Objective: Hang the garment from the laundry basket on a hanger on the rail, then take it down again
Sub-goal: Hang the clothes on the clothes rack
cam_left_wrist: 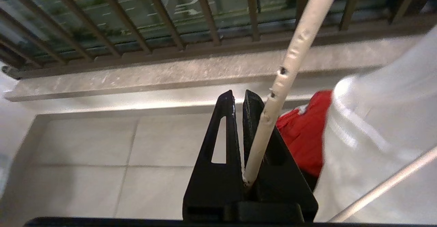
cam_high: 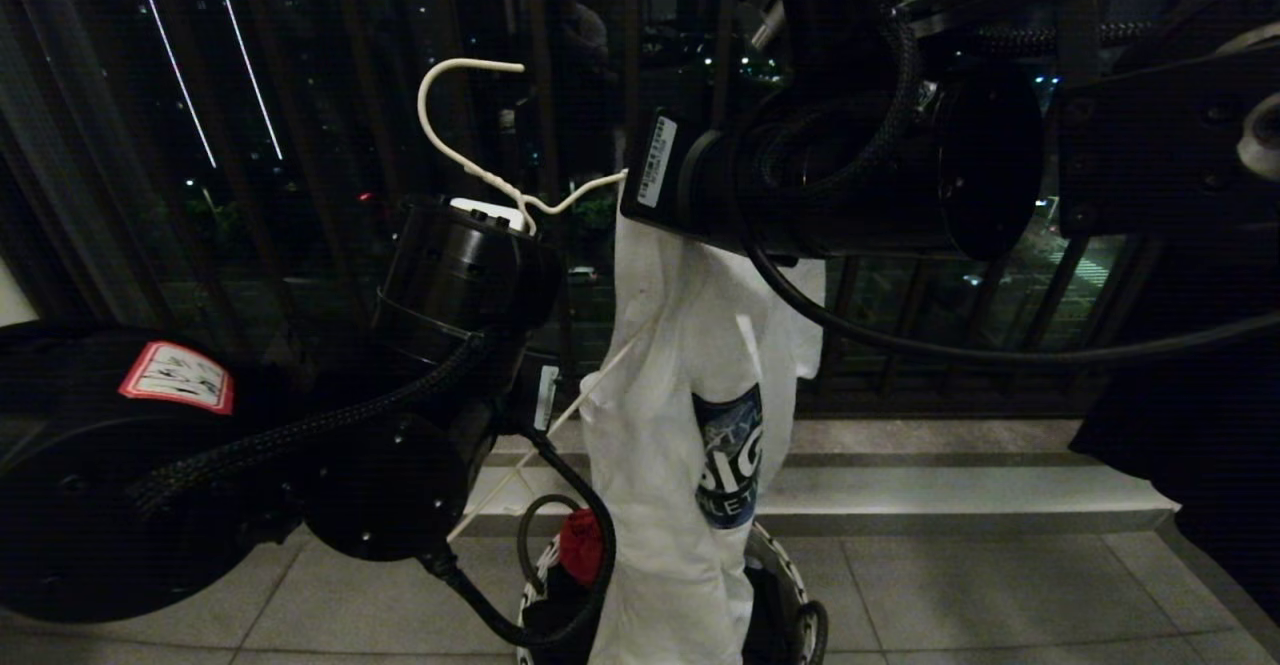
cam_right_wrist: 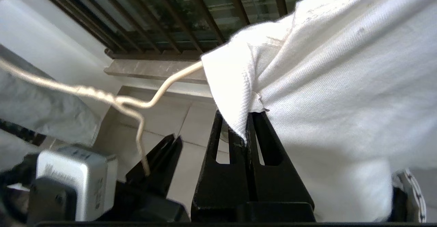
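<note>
The left gripper point(cam_left_wrist: 238, 95) clamps the hanger point(cam_high: 470, 160) steady while the right gripper point(cam_right_wrist: 246, 117), pinching the garment point(cam_high: 680, 425), threads it on above the laundry basket point(cam_high: 790, 585)

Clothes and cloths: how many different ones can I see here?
2, maybe more hidden. A white T-shirt hangs partly on the wire hanger, its edge pinched by the right gripper. A red cloth lies in the basket below it.
</note>
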Available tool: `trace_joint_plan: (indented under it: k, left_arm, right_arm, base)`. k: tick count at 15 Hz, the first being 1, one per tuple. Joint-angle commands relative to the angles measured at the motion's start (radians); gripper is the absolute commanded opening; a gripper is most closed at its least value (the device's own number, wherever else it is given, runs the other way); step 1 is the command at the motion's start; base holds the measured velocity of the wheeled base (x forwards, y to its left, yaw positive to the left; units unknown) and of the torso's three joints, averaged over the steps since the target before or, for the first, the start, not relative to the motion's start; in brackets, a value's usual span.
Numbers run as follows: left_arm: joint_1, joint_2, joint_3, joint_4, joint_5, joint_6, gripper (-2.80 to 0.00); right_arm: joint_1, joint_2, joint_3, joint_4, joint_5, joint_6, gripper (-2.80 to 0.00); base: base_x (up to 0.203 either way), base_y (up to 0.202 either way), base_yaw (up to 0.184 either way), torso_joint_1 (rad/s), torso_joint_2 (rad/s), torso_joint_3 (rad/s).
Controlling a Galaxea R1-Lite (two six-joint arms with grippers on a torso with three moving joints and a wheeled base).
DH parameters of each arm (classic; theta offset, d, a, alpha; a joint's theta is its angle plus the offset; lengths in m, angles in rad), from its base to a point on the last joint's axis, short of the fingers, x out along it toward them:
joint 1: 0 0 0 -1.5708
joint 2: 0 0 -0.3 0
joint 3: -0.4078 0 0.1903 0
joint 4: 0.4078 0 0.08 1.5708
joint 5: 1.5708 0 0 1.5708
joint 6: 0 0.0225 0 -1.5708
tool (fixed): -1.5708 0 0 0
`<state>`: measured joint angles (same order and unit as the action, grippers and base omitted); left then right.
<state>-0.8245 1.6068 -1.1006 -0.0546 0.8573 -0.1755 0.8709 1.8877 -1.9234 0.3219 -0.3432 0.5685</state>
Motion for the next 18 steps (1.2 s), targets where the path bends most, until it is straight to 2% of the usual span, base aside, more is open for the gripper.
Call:
trace_joint_plan:
  k: [1, 9, 12, 17, 18]
  left_arm:
    - [-0.001, 0.007, 0.001, -0.022, -0.010, -0.001, -2.80]
    - [-0.001, 0.000, 0.001, -0.060, -0.032, -0.001, -2.80]
    - [-0.001, -0.051, 0.020, -0.090, -0.189, -0.008, -2.80]
    - [0.001, -0.113, 0.048, -0.093, -0.344, -0.041, -2.80]
    - [0.002, -0.117, 0.051, -0.094, -0.352, -0.047, -2.80]
  right_arm:
    - [0.023, 0.003, -0.004, -0.001, -0.002, -0.021, -2.80]
    - [0.063, 0.008, -0.016, -0.001, 0.000, -0.075, -2.80]
    - [0.063, 0.004, -0.016, -0.003, 0.001, -0.107, -2.80]
    - [0.074, -0.004, -0.020, -0.003, 0.001, -0.128, -2.80]
    - [0.082, -0.007, -0.020, -0.001, 0.000, -0.128, -2.80]
  base:
    - [0.000, 0.000, 0.000, 0.000, 0.00, 0.000]
    - [0.000, 0.000, 0.000, 0.000, 0.00, 0.000]
    - [0.000, 0.000, 0.000, 0.000, 0.00, 0.000]
    - [0.000, 0.000, 0.000, 0.000, 0.00, 0.000]
    - [0.000, 0.000, 0.000, 0.000, 0.00, 0.000]
